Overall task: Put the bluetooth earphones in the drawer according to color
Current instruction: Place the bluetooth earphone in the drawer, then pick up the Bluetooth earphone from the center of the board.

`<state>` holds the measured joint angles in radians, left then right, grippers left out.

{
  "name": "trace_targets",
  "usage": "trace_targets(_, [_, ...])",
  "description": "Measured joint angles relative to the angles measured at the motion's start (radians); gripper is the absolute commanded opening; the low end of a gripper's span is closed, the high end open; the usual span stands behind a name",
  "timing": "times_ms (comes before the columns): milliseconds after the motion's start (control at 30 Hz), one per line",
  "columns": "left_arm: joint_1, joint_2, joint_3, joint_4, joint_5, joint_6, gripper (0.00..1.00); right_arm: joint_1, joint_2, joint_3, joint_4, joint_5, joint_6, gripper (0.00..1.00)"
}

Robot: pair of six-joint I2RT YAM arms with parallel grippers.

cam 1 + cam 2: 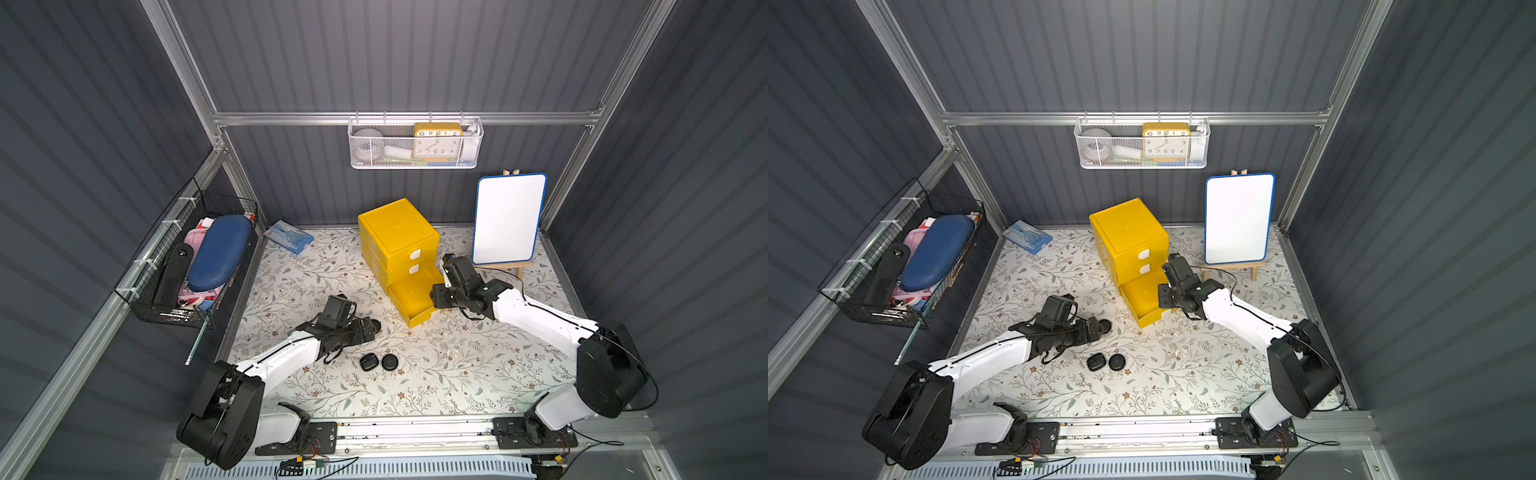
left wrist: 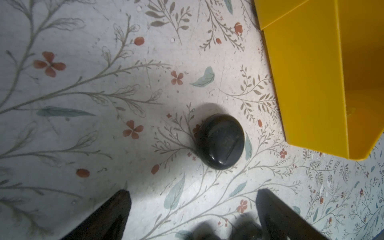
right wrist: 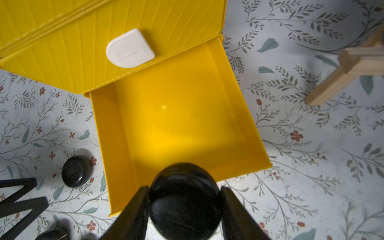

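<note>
Three black earphone cases (image 1: 390, 362) lay on the table (image 1: 457, 374) while the right gripper (image 3: 184, 190), clamped on a fourth case (image 3: 185, 209), held it over the empty yellow drawer (image 3: 176, 116), apparently to drop it; the left gripper (image 2: 193, 193), jaws wide apart, hovered just short of one, seemingly next.

Left arm (image 1: 286, 352): white link shells, black rounded joint housings, black camera block (image 1: 338, 309) at wrist. Right arm (image 1: 536, 318) had same white-and-black build. Thin black cables ran along white links. Bases sat on black plates (image 1: 320, 436) with red wiring. Left gripper (image 2: 193, 195) fingers (image 2: 108, 218) were matte black wedges.
</note>
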<state>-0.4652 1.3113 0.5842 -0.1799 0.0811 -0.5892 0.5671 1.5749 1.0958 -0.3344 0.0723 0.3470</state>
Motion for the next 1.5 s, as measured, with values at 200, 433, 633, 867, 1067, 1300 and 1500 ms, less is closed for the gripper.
trace_targets(200, [0.0, 0.041, 0.024, 0.0, -0.011, 0.001, 0.99, -0.04, 0.117, 0.084, -0.003, -0.031, -0.022, 0.56])
trace_targets(433, [0.0, 0.113, 0.101, 0.001, -0.022, 0.013, 0.99, -0.063, 0.118, 0.108, -0.032, -0.031, -0.034, 0.72])
trace_targets(633, [0.0, 0.179, 0.173, 0.014, -0.03, 0.043, 0.99, -0.063, -0.01, 0.08, -0.052, -0.032, -0.032, 0.79])
trace_targets(867, [-0.013, 0.274, 0.225, 0.021, -0.042, 0.074, 0.99, -0.063, -0.228, -0.043, -0.049, -0.031, -0.024, 0.93])
trace_targets(1067, [-0.08, 0.364, 0.312, -0.017, -0.114, 0.085, 0.95, -0.063, -0.344, -0.16, -0.05, -0.016, -0.01, 0.99])
trace_targets(1300, [-0.183, 0.426, 0.387, -0.118, -0.265, 0.068, 0.8, -0.063, -0.423, -0.189, -0.056, 0.005, -0.007, 0.99])
trace_targets(1500, [-0.226, 0.452, 0.413, -0.179, -0.355, 0.038, 0.66, -0.063, -0.43, -0.22, -0.056, 0.007, -0.001, 0.99])
